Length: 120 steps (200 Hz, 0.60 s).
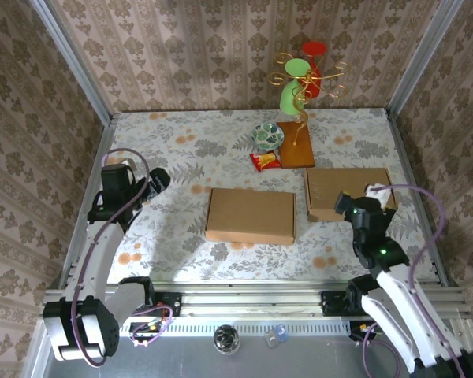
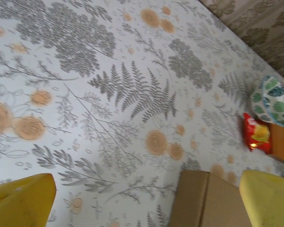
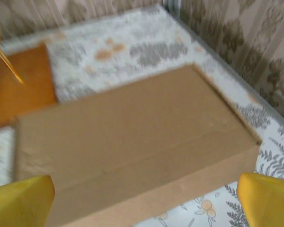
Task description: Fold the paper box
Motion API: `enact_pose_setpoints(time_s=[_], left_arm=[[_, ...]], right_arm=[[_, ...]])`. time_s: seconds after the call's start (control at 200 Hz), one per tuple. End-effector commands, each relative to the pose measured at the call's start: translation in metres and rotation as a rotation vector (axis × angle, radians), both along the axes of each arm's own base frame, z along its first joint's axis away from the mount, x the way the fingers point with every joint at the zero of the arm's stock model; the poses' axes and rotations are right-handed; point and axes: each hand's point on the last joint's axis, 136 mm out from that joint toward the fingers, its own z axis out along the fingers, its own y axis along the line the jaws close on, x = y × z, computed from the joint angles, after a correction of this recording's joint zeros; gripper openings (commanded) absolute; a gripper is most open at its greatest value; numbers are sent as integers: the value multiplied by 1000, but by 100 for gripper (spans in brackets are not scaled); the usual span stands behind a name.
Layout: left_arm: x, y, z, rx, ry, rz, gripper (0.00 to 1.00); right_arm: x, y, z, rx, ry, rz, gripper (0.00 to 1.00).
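Note:
Two brown cardboard boxes lie closed and flat on the flowered tablecloth. One box [image 1: 250, 215] sits mid-table; its corner [image 2: 208, 201] shows at the bottom of the left wrist view. The other box [image 1: 343, 189] lies at the right and spreads across the right wrist view [image 3: 132, 142]. My left gripper [image 1: 158, 181] hangs open over bare cloth, left of the middle box, with yellow fingers [image 2: 21, 201] wide apart. My right gripper [image 1: 355, 205] is open at the near edge of the right box, one finger [image 3: 267, 198] on each side of the view, nothing between them.
Behind the boxes stands a wooden board [image 1: 296, 144] carrying a gold wire ornament [image 1: 303, 79] with green and red discs. A patterned bowl [image 1: 267, 135] and a red snack packet [image 1: 265, 161] lie beside it. Walls close in the table on three sides.

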Motion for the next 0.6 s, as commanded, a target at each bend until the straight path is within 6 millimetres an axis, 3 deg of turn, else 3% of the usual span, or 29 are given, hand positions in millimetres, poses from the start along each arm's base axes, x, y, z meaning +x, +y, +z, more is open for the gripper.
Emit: enact_pose_setpoints(time_s=[0.0,0.125,0.31,0.595], left_arm=[[0,41,-6,167,-24,189,100],[-5,58,-5,315,-105,290,100],[-2,46,-13,513,-118,178,100],[14,27,-23,649,-216,105,100]], right_arm=[[32,1,18,-59,-174,22,100],[49,10,-12,-57,-153,71,100],[76,18,-8,-61,-216,138,100],[111,31,-9,-114,-197,222,100]])
